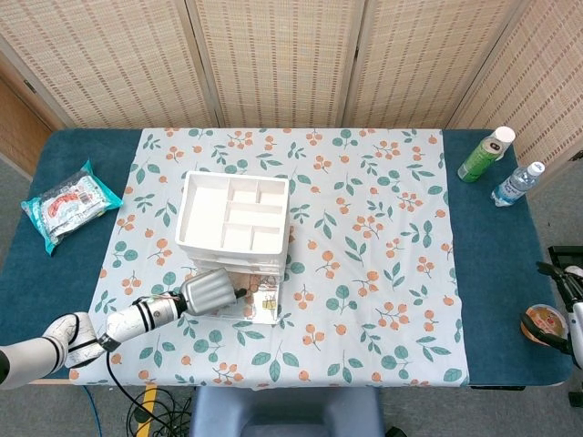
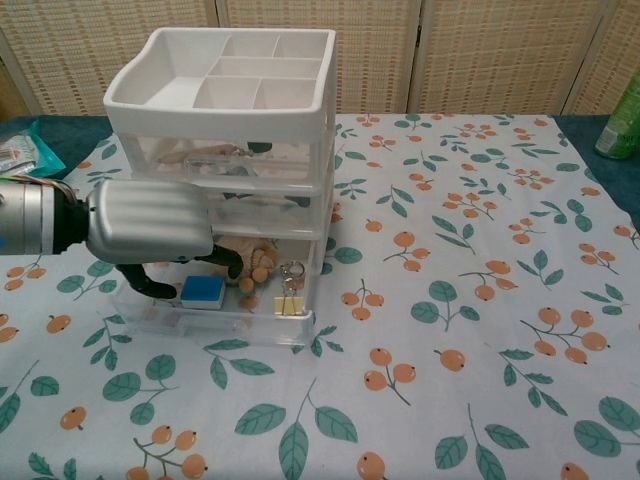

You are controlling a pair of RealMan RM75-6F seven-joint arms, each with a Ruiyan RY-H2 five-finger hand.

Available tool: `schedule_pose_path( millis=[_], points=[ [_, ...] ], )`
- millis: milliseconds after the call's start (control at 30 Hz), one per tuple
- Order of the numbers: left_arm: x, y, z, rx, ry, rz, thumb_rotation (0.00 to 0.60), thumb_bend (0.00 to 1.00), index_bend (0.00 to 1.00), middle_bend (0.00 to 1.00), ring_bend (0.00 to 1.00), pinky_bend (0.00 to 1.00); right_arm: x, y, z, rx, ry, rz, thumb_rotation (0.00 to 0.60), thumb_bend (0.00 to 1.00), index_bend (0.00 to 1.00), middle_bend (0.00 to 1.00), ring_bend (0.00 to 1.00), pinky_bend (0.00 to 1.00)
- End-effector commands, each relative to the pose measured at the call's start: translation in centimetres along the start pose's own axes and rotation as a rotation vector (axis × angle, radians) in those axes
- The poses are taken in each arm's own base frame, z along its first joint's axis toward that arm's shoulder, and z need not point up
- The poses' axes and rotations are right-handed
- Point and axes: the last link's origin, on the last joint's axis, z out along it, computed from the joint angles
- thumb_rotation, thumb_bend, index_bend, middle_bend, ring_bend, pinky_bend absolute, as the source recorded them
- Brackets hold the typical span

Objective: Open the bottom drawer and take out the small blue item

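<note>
Floral tablecloth [image 2: 480,300], left hand [image 2: 150,225] just above small blue item [image 2: 202,290], open bottom drawer [image 2: 215,318]

The left hand [image 2: 150,222] hides part of the bottom drawer [image 2: 215,305].

the left hand [image 2: 150,222] has a smooth, brushed silver metal-look shell with matt black fingers [image 2: 228,262]. the drawer unit [image 2: 225,150] is clear glossy plastic under a matt white plastic top tray [image 2: 225,70]. the small blue item [image 2: 202,290] looks matt. the tablecloth [image 2: 480,300] is soft printed cloth, over a matt dark blue table [image 1: 510,264]. behind stand woven, rough-textured screens [image 1: 273,55]
</note>
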Motion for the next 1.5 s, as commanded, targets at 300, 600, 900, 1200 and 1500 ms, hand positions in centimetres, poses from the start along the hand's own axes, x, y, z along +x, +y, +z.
schedule_pose_path(
  millis=[300, 600, 900, 1200, 1500],
  points=[
    [-0.6, 0.0, -0.1, 0.009, 0.005, -0.013, 0.6, 0.26, 0.29, 1.0, 1.0, 1.0, 0.0, -0.1, 0.1, 0.002, 0.001, -0.003, 0.6, 0.21, 0.18, 0.29, 0.33, 0.36],
    [-1.2, 0.0, 0.1, 0.014, -0.005, -0.022, 0.6, 0.26, 0.28, 1.0, 1.0, 1.0, 0.0, -0.3, 0.2, 0.003, 0.001, -0.006, 0.6, 0.21, 0.18, 0.29, 0.33, 0.36],
    [-1.6, 0.2, 0.2, 0.01, 0.004, -0.039, 0.6, 0.26, 0.31, 1.0, 1.0, 1.0, 0.1, -0.4, 0.1, 0.002, 0.004, -0.011, 0.6, 0.21, 0.18, 0.29, 0.33, 0.36],
    [-1.9, 0.3, 0.6, 0.012, 0.006, -0.046, 0.6, 0.26, 0.34, 1.0, 1.0, 1.0, 0.2, -0.4, 0.0, -0.002, 0.007, -0.013, 0.6, 0.21, 0.18, 0.29, 0.33, 0.36],
    [-2.2, 0.1, 0.6, 0.02, -0.003, -0.044, 0.6, 0.26, 0.34, 1.0, 1.0, 1.0, 0.2, -0.5, 0.0, -0.001, 0.007, -0.013, 0.6, 0.21, 0.18, 0.3, 0.33, 0.36]
  ],
)
